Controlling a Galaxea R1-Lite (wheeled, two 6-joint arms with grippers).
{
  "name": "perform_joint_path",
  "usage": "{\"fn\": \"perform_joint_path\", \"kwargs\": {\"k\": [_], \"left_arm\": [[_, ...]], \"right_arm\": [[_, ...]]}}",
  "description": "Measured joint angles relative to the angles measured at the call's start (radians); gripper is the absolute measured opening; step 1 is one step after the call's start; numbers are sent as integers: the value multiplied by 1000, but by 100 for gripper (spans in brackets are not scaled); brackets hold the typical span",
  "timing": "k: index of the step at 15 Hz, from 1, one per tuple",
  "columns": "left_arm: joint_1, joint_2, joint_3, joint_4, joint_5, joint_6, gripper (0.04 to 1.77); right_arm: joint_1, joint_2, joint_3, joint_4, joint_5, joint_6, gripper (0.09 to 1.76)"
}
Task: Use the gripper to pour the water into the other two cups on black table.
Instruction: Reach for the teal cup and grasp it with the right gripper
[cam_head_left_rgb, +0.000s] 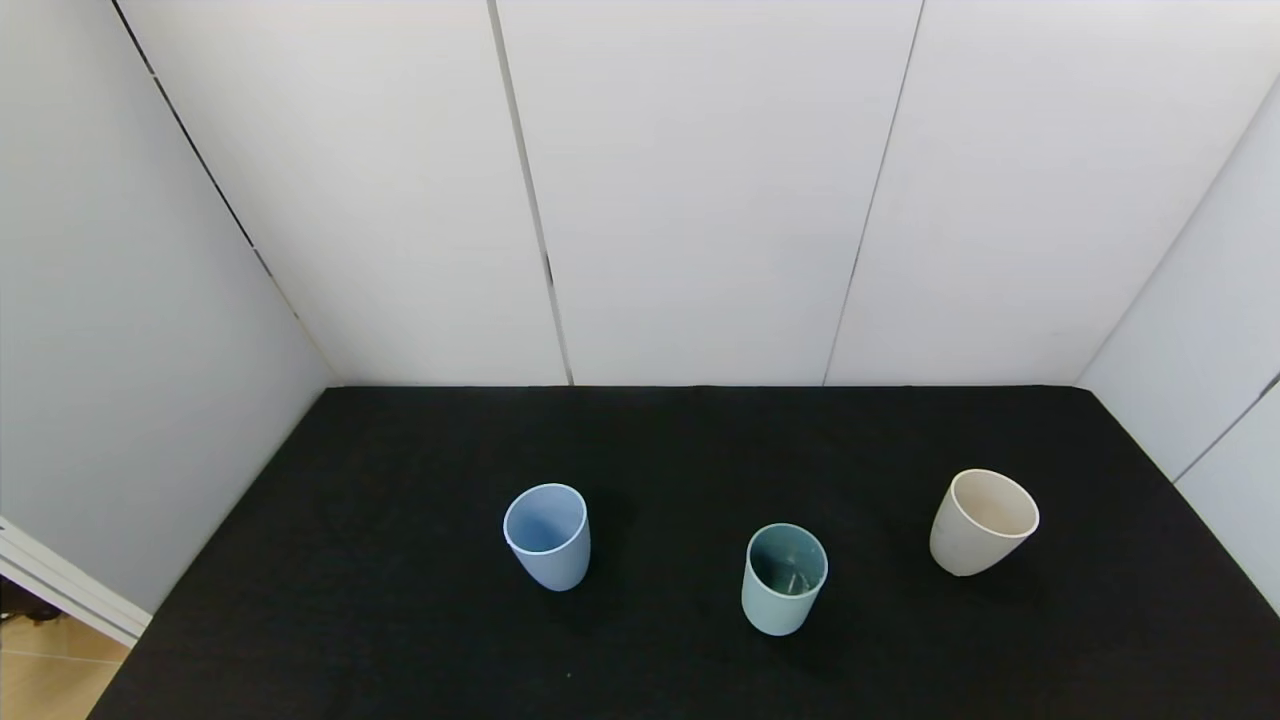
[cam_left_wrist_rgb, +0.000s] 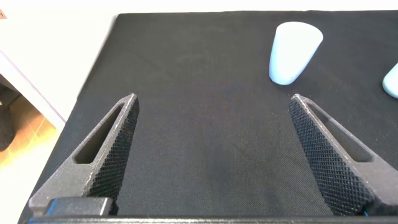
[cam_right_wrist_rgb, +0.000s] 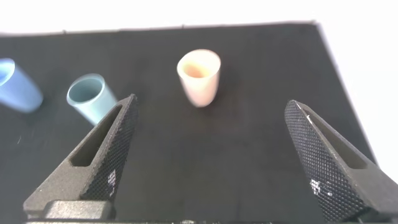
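Three tumblers stand upright on the black table (cam_head_left_rgb: 400, 450). The light blue cup (cam_head_left_rgb: 547, 536) is at the left, the teal-green cup (cam_head_left_rgb: 784, 578) in the middle nearer me, the cream-beige cup (cam_head_left_rgb: 981, 521) at the right. A faint glint of water (cam_head_left_rgb: 792, 578) shows inside the teal-green cup. Neither gripper shows in the head view. My left gripper (cam_left_wrist_rgb: 212, 102) is open and empty over bare table, with the light blue cup (cam_left_wrist_rgb: 294, 51) ahead of it. My right gripper (cam_right_wrist_rgb: 210, 107) is open and empty, with the cream-beige cup (cam_right_wrist_rgb: 199, 77) ahead between its fingers and the teal-green cup (cam_right_wrist_rgb: 92, 98) beside its finger.
White wall panels (cam_head_left_rgb: 700, 200) close the table at the back and both sides. The table's left edge drops to a wooden floor (cam_head_left_rgb: 40, 670). The light blue cup also shows at the edge of the right wrist view (cam_right_wrist_rgb: 17, 90).
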Motion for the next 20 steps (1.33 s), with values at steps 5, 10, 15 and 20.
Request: {"fn": "perform_joint_path", "kwargs": {"k": [5, 10, 15, 20], "left_arm": [[0, 0, 0, 0, 0, 0, 172], [0, 0, 0, 0, 0, 0, 172], [0, 0, 0, 0, 0, 0, 172], [0, 0, 0, 0, 0, 0, 172]], "right_arm": [[40, 356, -116, -65, 111, -69, 171], [183, 702, -149, -290, 124, -79, 171], [332, 1007, -155, -512, 124, -104, 171], [503, 1248, -191, -648, 47, -141, 171]]}}
